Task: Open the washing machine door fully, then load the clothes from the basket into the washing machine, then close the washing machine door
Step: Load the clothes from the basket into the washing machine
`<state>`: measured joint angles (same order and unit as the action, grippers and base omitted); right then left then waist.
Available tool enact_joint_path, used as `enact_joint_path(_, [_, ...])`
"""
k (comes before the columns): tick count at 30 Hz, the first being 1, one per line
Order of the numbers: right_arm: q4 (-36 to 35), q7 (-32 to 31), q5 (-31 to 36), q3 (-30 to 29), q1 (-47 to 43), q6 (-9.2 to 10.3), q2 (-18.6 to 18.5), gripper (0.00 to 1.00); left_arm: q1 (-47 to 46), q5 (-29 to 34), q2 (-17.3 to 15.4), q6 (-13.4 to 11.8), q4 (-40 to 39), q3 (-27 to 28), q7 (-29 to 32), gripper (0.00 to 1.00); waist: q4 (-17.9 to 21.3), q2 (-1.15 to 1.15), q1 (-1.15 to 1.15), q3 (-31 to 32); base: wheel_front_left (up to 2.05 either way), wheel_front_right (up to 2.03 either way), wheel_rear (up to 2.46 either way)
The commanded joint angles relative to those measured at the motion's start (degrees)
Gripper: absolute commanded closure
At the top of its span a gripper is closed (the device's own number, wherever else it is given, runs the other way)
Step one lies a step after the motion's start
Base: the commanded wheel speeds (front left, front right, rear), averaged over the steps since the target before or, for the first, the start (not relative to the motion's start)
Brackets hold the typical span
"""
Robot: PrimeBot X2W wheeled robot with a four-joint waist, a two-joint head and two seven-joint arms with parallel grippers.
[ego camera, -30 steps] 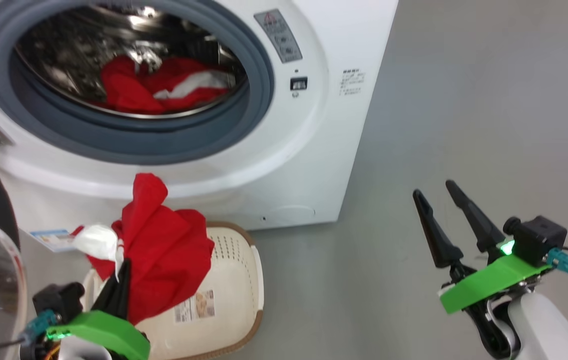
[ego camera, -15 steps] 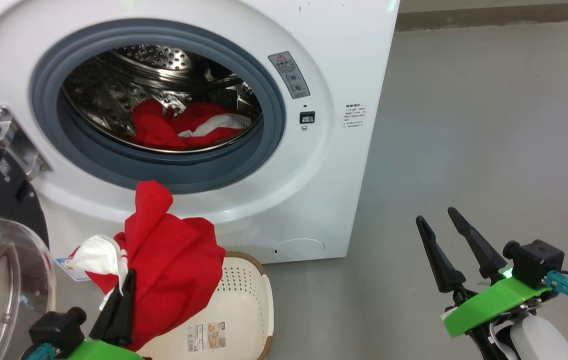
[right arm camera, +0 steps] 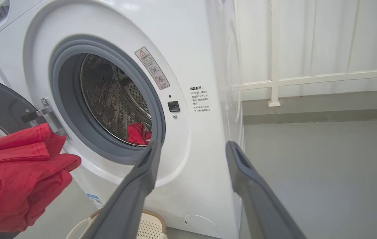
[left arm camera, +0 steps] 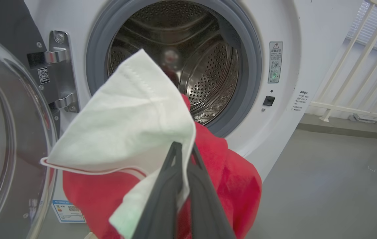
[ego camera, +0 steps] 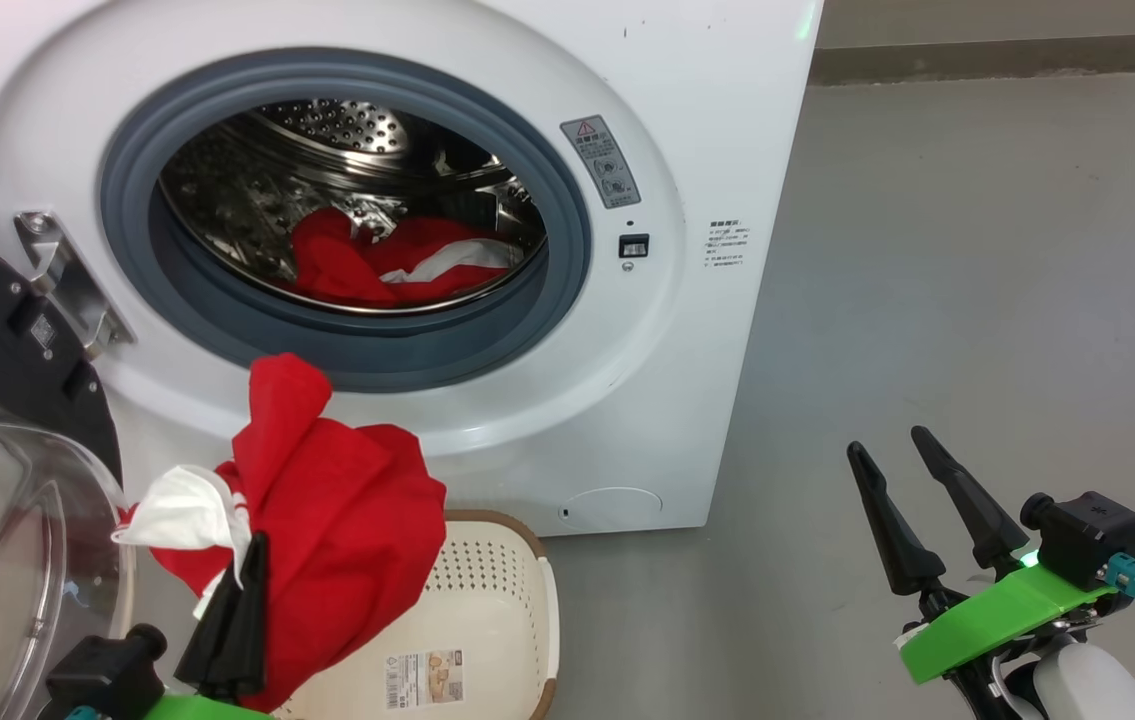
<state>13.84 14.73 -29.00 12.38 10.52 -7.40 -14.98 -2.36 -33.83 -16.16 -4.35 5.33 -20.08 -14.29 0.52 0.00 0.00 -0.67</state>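
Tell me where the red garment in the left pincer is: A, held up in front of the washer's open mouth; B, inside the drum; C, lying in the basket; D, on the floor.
A: the left pincer is shut on the red garment, hanging above the basket, outside the washing machine.

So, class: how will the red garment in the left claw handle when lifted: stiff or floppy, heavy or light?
Probably floppy: the red garment droops in folds around the left claw. Likely light: one narrow pinch carries it all.
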Motion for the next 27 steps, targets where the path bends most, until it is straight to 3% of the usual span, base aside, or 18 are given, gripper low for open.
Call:
enact_joint_path(1, [-1.6,0.3,-0.6,0.9,-0.2,-0.09,-0.8,0.0,-1.0,0.8,-1.1,-0.5,-2.0,2.4,-0.7,1.0,0.1,0.0,0.0,0.0,0.0,0.0,0.0])
enact_joint_path(14, [-1.8,0.3,-0.4,0.9,0.2,-0.09,-0.9,0.0,-1.7,1.1,-1.0,-0.6,-3.5,2.4,-0.7,1.0,0.3,0.0,0.0,-0.7,0.0,0.0,0.0])
enact_joint_path(27, [-2.4,0.3,-0.1,1.6,1.8,-0.09,-0.6,0.0,-8.9,1.8,-2.1,0.4,-1.8,2.5,0.2,1.0,1.9,0.0,0.0,-4.1,0.0,0.0,0.0])
